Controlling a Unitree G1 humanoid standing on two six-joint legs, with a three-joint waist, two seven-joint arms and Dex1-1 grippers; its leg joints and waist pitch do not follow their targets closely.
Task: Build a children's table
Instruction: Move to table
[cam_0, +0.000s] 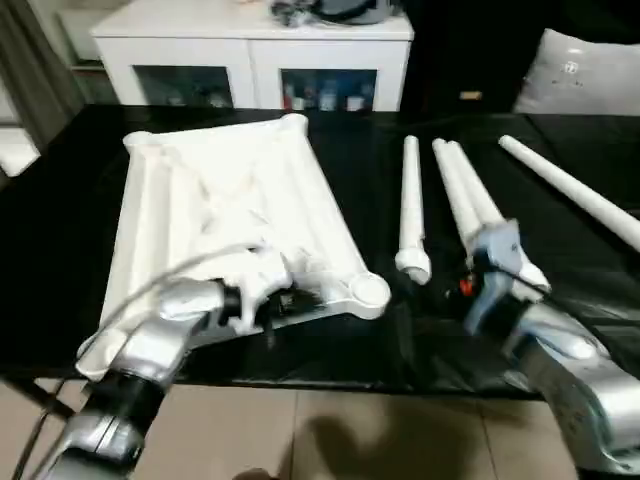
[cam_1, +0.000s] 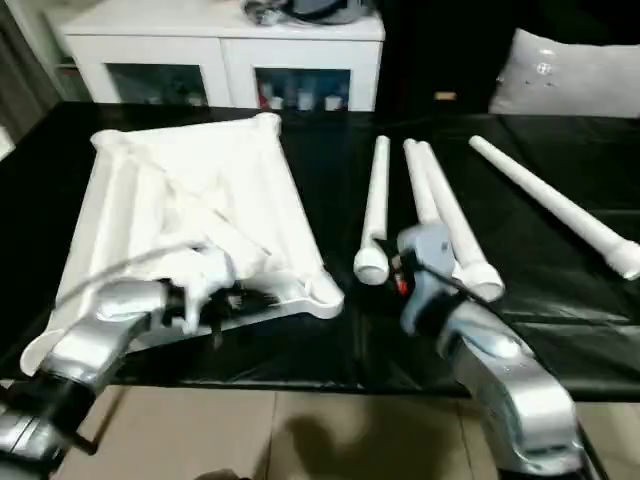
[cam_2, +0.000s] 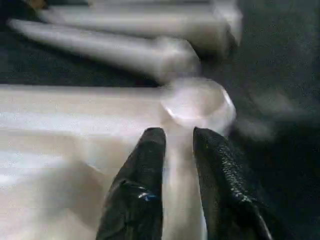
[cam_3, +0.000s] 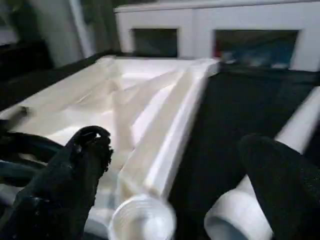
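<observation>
None of the four legs has been fitted yet, so the assembly is judged to be at its very start. The top (cam_0: 235, 215) is laid upside down on the black surface (cam_0: 60, 250), ribs upward, and its round corner sockets are seen to be unfilled. The near socket (cam_2: 197, 102) lies just ahead of the left gripper (cam_2: 177, 142).

The left gripper is held over the near rim of the top, its fingers (cam_2: 145, 165) parted only narrowly with the white rim showing between them; whether the rim is actually clamped cannot be told.

The right gripper (cam_3: 175, 165) is spread wide and nothing is held in it. A leg end (cam_3: 235, 220) lies just beyond its fingers, and the near socket is seen between them.

Three legs (cam_0: 412, 205) are laid side by side directly ahead of the right gripper, their thick ends toward it; the fourth leg (cam_0: 575, 190) lies apart, further out to that gripper's right.

All four insertions are left to be done, and then the table must be turned upright.

Behind the work, a cabinet (cam_0: 250, 50) with glass doors is seen; small items are shelved inside, too indistinct to be named.
</observation>
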